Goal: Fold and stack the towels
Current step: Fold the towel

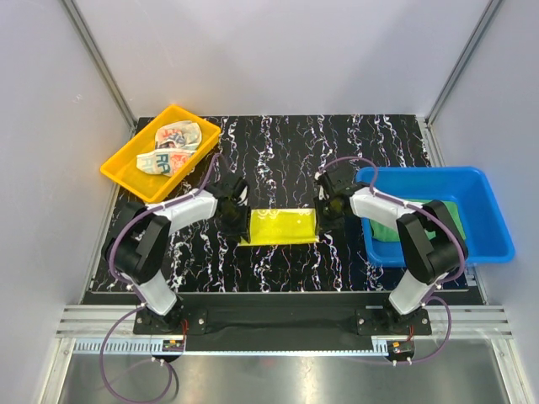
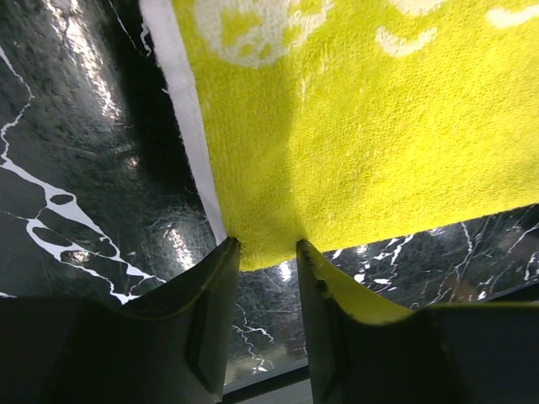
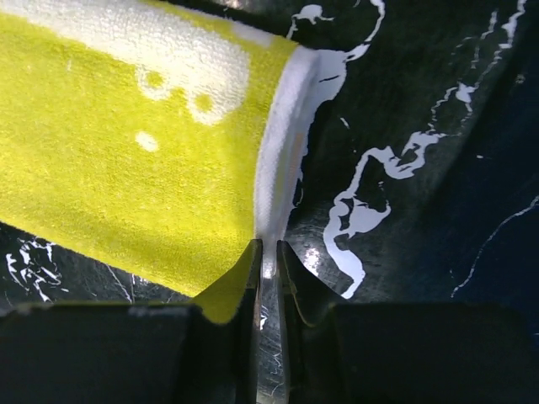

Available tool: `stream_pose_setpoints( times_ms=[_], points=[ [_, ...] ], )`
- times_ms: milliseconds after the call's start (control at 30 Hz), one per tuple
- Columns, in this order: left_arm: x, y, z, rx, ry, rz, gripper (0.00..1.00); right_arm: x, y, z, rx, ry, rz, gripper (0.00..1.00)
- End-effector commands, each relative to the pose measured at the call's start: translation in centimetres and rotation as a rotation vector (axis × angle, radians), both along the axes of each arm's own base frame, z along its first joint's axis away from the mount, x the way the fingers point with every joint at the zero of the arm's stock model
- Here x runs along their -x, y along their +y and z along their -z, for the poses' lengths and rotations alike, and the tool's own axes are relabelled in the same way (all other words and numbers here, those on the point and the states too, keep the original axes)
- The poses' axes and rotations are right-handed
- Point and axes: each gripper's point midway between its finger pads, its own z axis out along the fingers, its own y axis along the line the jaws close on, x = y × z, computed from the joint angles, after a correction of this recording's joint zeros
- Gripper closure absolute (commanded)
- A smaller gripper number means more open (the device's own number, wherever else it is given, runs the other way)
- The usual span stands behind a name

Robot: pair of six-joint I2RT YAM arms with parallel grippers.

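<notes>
Squarely between both pincers lies the yellow towel (image 1: 282, 225), flat, fuzzy, white-hemmed with white blotches. Its corner sits just ahead of the released left pincer (image 2: 268, 248); the right pincer (image 3: 269, 247) clenches the hem.

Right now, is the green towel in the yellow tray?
No, the green towel lies in the blue bin; the yellow tray holds the printed towel.

Black white-veined table (image 1: 286, 151), yellow tray (image 1: 126, 181) at its far-left corner, blue bin (image 1: 480, 219) right, yellow towel (image 1: 280, 225) flat mid-front.
</notes>
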Motion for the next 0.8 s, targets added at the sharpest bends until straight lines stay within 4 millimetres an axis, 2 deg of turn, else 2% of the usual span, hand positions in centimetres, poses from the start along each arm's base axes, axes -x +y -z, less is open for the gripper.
stream_pose_setpoints(
  times_ms=[0,100,133,233,300,333,367,433,467,533,567,667,767],
  points=[
    [-2.0,-1.5,-2.7,0.07,-0.054,-0.071,0.59,-2.2,-0.1,-1.8,0.027,-0.089,0.052,0.82],
    [-3.2,-1.1,-5.2,0.066,-0.1,-0.086,0.55,-2.7,0.2,-3.9,0.018,-0.113,0.057,0.81],
    [-4.4,-1.3,-6.8,0.077,-0.137,-0.089,0.53,-2.8,0.2,-4.3,0.015,-0.113,0.059,0.8],
    [-6.0,-1.5,-8.2,0.108,-0.176,-0.095,0.51,-3.1,0.4,-5.4,0.017,-0.104,0.069,0.78],
    [-6.6,-1.7,-7.4,0.13,-0.158,-0.103,0.51,-3.8,0.9,-5.7,0.004,-0.116,0.083,0.78],
    [-7.1,-2.5,-7.4,0.178,-0.162,-0.095,0.51,-4.2,1.1,-5.7,-0.002,-0.123,0.087,0.78],
    [-6.9,-2.6,-6.2,0.181,-0.138,-0.096,0.51,-4.7,1.3,-5.4,0.0,-0.12,0.09,0.78],
    [-7.2,-2.6,-5.2,0.183,-0.128,-0.113,0.51,-6.0,1.6,-5.0,0.001,-0.156,0.096,0.78],
    [-7.6,-2.6,-4.3,0.178,-0.123,-0.12,0.51,-6.4,1.4,-3.9,0.027,-0.155,0.097,0.78],
    [-7.9,-1.9,-3.1,0.156,-0.107,-0.15,0.51,-7.7,0.8,-2.9,0.074,-0.194,0.109,0.78],
    [-7.9,-1.5,-2.3,0.137,-0.09,-0.162,0.51,-7.9,0.3,-1.9,0.103,-0.19,0.102,0.78],
    [-8.1,-0.1,-1.0,0.089,-0.071,-0.206,0.51,-8.3,-0.2,-0.5,0.144,-0.176,0.083,0.78],
    [-8.1,0.6,-1.2,0.081,-0.061,-0.238,0.51,-8.6,-0.3,-0.7,0.153,-0.187,0.072,0.78]
  ],
)
